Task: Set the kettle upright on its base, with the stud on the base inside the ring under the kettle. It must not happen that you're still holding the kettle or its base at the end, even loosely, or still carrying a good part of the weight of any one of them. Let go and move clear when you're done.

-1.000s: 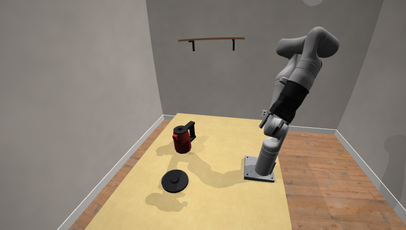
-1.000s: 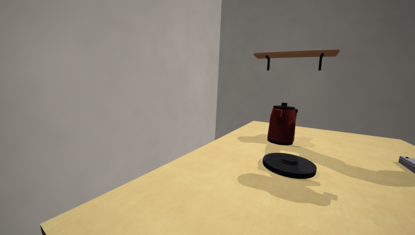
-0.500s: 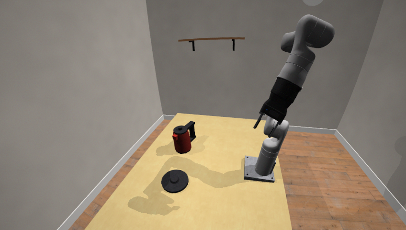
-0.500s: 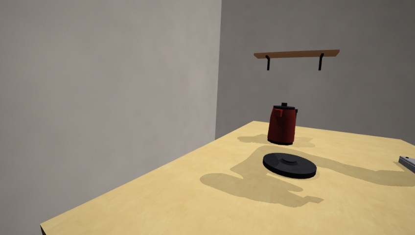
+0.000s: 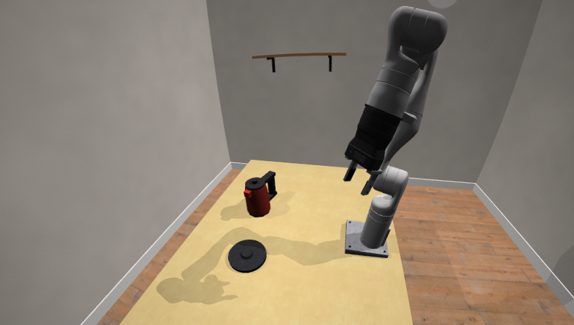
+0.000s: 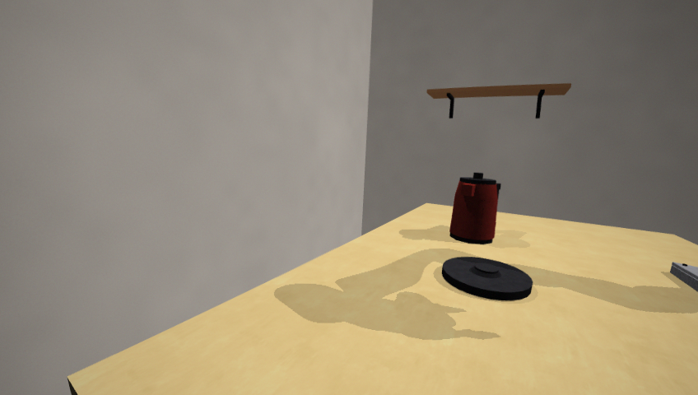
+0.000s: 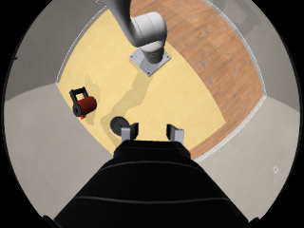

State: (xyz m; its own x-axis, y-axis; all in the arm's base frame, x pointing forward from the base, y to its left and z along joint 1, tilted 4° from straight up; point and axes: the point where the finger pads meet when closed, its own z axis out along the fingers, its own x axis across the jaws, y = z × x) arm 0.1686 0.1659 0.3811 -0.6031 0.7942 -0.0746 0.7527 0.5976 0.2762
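Note:
A red kettle [image 5: 257, 199] [image 6: 474, 212] [image 7: 86, 105] with a black lid and black handle stands upright on the wooden table [image 5: 314, 290] [image 6: 294, 352], near its far left side. The black round base [image 5: 246, 255] [image 6: 486, 277] [image 7: 118, 125] with a stud in its middle lies flat on the table, apart from the kettle and nearer the front. My gripper [image 5: 358, 181] [image 7: 152, 129] is open and empty. It hangs high in the air above the table, to the right of the kettle and far from it.
The arm's grey mounting plate [image 5: 352, 237] [image 6: 686, 274] [image 7: 150, 63] stands at the table's right edge. A wooden wall shelf [image 5: 298, 55] [image 6: 498, 90] hangs on the back wall. Wooden floor [image 5: 463, 257] surrounds the table.

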